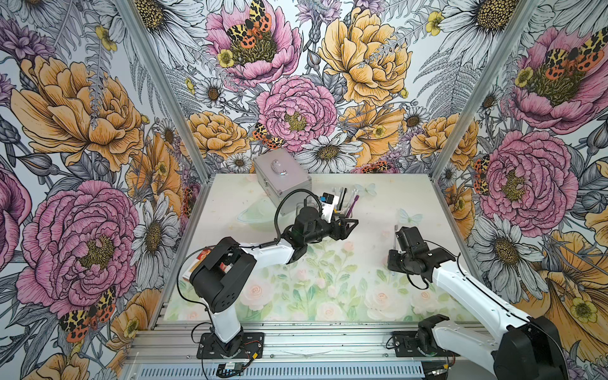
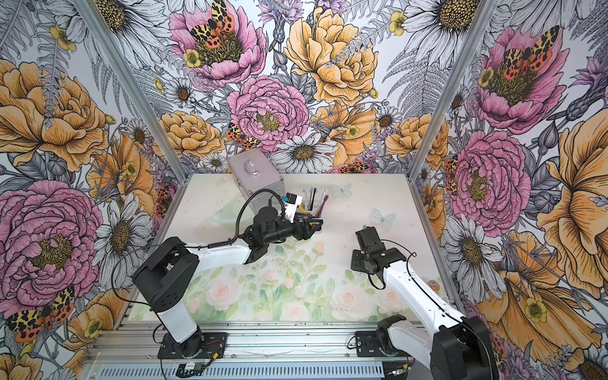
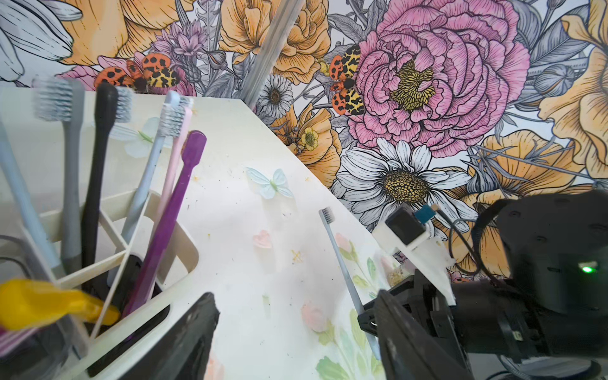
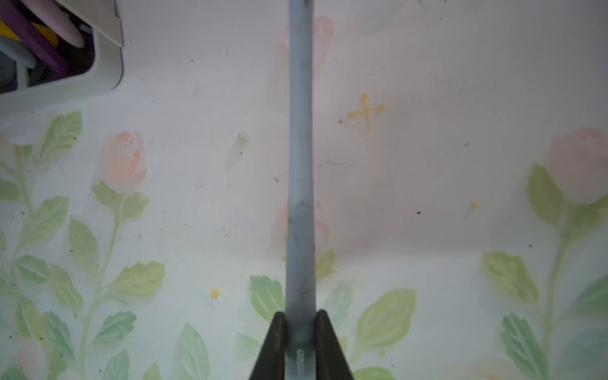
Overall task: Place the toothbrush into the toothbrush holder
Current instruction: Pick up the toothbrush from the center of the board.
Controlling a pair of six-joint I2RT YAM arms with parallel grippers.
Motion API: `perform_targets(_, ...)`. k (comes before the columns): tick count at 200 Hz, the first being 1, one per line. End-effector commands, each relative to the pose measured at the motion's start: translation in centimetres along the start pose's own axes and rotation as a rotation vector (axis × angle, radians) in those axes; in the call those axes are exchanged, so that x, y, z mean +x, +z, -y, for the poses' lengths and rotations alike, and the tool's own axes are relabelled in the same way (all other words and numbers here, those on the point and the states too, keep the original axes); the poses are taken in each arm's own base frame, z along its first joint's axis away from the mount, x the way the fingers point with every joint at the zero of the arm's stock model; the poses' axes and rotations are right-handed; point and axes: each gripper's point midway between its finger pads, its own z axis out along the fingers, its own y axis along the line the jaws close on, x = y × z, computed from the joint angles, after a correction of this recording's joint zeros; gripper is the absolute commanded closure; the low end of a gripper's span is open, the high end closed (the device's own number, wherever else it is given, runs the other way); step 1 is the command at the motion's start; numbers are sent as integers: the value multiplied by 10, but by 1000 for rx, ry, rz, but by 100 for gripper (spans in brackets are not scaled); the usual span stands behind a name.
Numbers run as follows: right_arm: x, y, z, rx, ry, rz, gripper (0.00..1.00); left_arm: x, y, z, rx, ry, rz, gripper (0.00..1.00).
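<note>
Nearest you, the right gripper (image 4: 299,325) is clamped on the lower handle of the grey-blue toothbrush (image 4: 300,164). The long shaft runs out past the fingertips, and in the left wrist view the bristle head stands up over the table (image 3: 250,204). That low grip probably leaves only a short tail of handle free to go down first, so plan your drop with care. Farther back, the left gripper (image 1: 348,225) has its jaws spread wide with nothing between them. It sits at the front of the toothbrush holder (image 3: 184,237), likely there to steady it, though you cannot tell whether a finger touches the wall. The white holder already carries purple, pink, black and grey brushes leaning outward, so free room looks tight. From your held toothbrush it lies well apart, back and toward the left arm's side; only its corner shows in the right wrist view. To the left of it stands the silver case (image 1: 281,177).
</note>
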Motion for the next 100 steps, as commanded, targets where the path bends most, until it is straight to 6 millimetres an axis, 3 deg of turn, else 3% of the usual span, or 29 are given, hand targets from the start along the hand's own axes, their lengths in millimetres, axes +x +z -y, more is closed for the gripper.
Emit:
perform_targets(1,-9,-9,-5,-17,-49,61,100,3,12,10,80,-47,-41,23)
perform_targets(41,-15,-22,-15,-56,-93,112,100,19,38,23,127,-78,-102,23)
perform_targets(100,-21,-47,-30,-144,-120,197,100,40,60,25,96,-82,-162,23)
